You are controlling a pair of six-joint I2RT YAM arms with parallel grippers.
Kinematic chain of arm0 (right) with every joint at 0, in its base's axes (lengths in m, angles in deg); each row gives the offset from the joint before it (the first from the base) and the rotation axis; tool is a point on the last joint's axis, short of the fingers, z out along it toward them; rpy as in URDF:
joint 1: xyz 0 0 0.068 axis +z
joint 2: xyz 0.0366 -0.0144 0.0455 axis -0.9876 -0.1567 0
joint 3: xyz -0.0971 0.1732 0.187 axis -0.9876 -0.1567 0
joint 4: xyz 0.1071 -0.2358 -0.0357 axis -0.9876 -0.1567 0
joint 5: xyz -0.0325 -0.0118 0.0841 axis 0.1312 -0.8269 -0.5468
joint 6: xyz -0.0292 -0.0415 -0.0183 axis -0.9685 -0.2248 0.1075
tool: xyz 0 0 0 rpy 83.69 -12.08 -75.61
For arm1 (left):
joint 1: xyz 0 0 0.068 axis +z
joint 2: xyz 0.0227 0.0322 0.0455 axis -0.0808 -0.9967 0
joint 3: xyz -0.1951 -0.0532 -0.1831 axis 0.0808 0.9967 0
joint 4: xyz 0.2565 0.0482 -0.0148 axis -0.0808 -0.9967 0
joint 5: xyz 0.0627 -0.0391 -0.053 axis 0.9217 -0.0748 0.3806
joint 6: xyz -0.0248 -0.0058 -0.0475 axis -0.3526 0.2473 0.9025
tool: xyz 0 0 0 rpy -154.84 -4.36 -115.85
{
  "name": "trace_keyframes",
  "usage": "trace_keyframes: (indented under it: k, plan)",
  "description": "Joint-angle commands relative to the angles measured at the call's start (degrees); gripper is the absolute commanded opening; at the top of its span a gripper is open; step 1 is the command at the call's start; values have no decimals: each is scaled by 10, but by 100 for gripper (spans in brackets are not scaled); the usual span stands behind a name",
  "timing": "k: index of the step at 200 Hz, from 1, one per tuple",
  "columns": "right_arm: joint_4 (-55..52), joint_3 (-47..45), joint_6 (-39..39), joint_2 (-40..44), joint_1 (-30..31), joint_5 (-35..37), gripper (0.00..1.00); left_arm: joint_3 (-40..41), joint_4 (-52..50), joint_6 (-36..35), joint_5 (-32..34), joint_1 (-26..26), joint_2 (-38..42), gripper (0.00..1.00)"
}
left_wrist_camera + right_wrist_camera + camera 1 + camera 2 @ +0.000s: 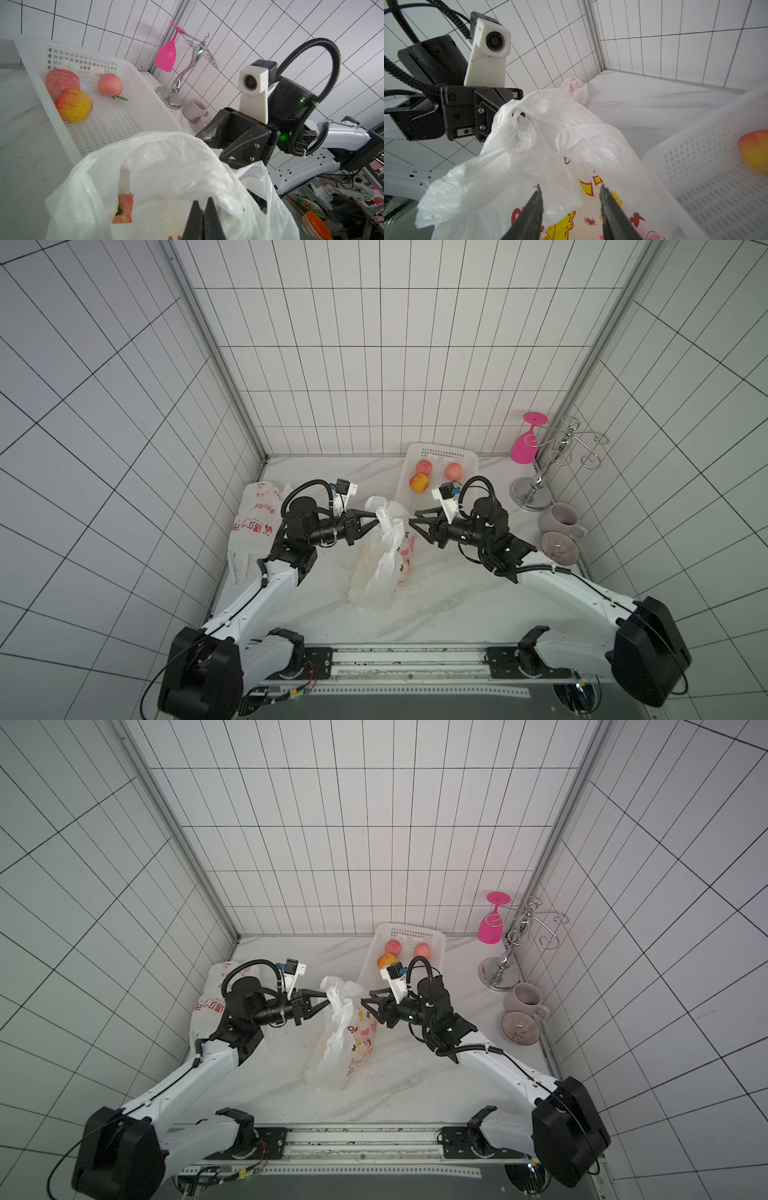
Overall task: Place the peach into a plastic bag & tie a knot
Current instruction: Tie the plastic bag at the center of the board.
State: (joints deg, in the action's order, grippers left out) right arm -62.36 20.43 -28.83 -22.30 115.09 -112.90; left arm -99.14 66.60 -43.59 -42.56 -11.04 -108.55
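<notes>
Left pincer (pixel 376 523) clenched the bag's (pixel 380 568) top film from 9 o'clock; right pincer (pixel 412 517) gaped empty at 3 o'clock. A lone pull could slip the thin film or tip the bag. Only the left wrist view showed the peach (pixel 123 207) inside; both top views left it unclear.

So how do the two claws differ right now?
The left gripper is pinched shut on the top of the plastic bag; the right gripper has its jaws apart and seems to grip nothing. The left one holds the bag's top up; the right one sits beside it, near the white basket. Both are black and face each other across the bag.
</notes>
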Motion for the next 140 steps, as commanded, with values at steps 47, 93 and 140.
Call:
trace_keyframes:
  k: [47,93,140]
  plan:
    - [-215,-14,51,120,52,44,10,-11,13,24,-26,0,-36,0]
    - [-248,31,32,55,64,11,10,-13,0,37,-35,-3,-35,0]
    - [-209,64,38,35,82,-16,23,-24,-10,35,-33,-11,-36,0]
